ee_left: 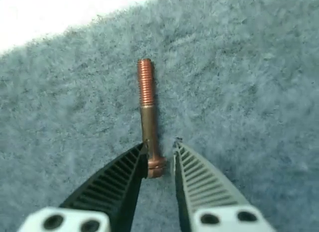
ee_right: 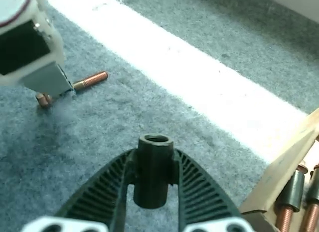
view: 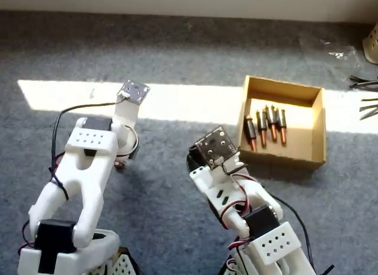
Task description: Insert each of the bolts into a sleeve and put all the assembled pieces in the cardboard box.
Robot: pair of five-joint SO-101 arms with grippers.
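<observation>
While the bolt [ee_left: 147,112] lies flat on the grey carpet [ee_left: 249,92], the left gripper [ee_left: 160,144] points down over it, its fingers narrowly apart on either side of the head. The right gripper [ee_right: 153,156] clamps a dark sleeve [ee_right: 154,179] just beside the cardboard box [view: 283,86], which holds four assembled pieces [view: 269,126].

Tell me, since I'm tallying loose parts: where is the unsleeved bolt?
The bolt lies flat on the carpet on the left side, its head between the left gripper's open fingers, far from the cardboard box.
</observation>
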